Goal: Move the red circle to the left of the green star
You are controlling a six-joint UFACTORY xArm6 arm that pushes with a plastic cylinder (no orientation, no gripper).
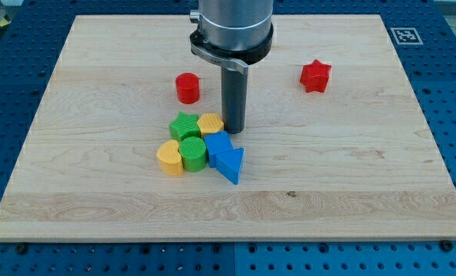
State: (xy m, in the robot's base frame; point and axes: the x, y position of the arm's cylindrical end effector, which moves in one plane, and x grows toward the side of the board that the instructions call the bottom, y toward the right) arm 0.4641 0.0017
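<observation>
The red circle (187,87) stands alone on the wooden board (97,176), above and slightly left of the cluster. The green star (185,125) sits at the cluster's upper left, touching a yellow hexagon-like block (210,123) on its right. My tip (233,129) rests just right of the yellow block and above the blue blocks. It is to the right of and below the red circle, apart from it.
The cluster also holds a yellow heart (168,156), a green cylinder (193,152), a blue block (218,143) and a blue triangle (231,163). A red star (316,75) lies alone at the view's upper right. A fiducial tag (402,34) marks the top right corner.
</observation>
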